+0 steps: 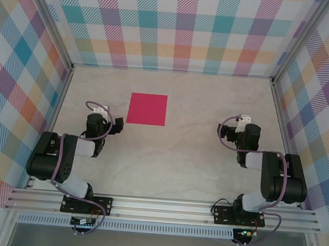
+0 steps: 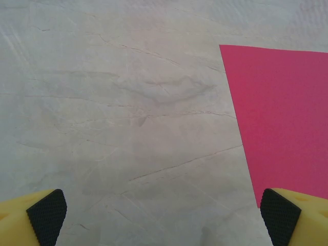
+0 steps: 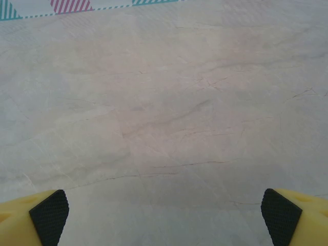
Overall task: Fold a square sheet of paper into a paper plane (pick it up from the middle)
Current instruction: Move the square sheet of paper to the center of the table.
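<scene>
The marble desk (image 1: 196, 160) is stretching open between plaid walls (image 1: 178, 26). The square sheet of paper (image 1: 147, 109) is lying flat left of centre, all edges free, near my left gripper (image 1: 99, 109); my right gripper (image 1: 244, 119) is sitting well apart. Both are gaping wide, holding nothing.

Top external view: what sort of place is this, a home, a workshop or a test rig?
Probably a purpose-built robot test cell: a marble-look table boxed in by plaid panels, an aluminium rail along its near edge, and one square sheet of paper.
</scene>
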Robot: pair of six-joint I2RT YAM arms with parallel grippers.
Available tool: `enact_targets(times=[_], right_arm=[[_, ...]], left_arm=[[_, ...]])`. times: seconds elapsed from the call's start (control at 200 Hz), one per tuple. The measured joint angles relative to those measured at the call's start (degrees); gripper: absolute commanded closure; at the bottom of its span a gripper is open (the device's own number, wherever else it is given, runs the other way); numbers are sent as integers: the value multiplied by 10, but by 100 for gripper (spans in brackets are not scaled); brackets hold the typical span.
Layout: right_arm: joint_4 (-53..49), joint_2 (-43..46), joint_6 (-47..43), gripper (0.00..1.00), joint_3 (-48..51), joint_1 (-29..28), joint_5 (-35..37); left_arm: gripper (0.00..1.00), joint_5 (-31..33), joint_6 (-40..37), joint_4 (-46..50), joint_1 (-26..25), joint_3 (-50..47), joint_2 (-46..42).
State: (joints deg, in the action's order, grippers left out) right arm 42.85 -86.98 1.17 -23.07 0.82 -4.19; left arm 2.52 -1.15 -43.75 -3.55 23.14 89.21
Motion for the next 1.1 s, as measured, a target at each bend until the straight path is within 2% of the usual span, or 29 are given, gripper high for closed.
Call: enact_targets(times=[0.88,0.98,1.1], right_arm=[[-1,0,0,0,-1,0,0],[-64,23,-4,0,-22,-4,3],[-163,102,14,0,-70,-14,25]], left_arm=[[0,-1,0,0,0,0,0],[0,-1,0,12,0,3,-6],[0,7,2,61,0,7,-64]])
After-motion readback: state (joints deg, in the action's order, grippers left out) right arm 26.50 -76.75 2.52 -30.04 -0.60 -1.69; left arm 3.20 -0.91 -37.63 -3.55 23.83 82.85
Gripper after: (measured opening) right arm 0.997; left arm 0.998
